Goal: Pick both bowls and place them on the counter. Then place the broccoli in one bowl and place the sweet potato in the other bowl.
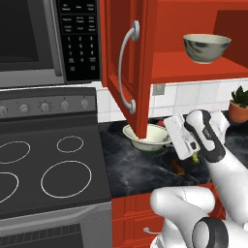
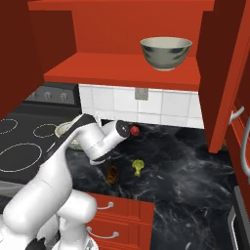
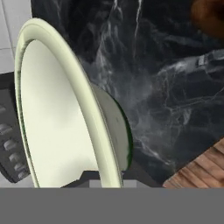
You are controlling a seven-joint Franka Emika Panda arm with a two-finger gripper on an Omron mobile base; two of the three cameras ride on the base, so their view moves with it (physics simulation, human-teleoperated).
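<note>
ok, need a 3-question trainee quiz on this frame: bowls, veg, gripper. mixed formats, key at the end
1. True or false: both bowls are already on the counter.
2. Multiple choice. The gripper is: A) open above the stovetop B) shut on the shallow bowl C) shut on the broccoli.
3. Fill in: the deeper bowl sits on the cabinet ____.

Key:
1. False. The deeper bowl is on the cabinet shelf.
2. B. The hand view shows the rim at the fingertips.
3. shelf. The broccoli and the sweet potato lie on the counter, in neither bowl.
</note>
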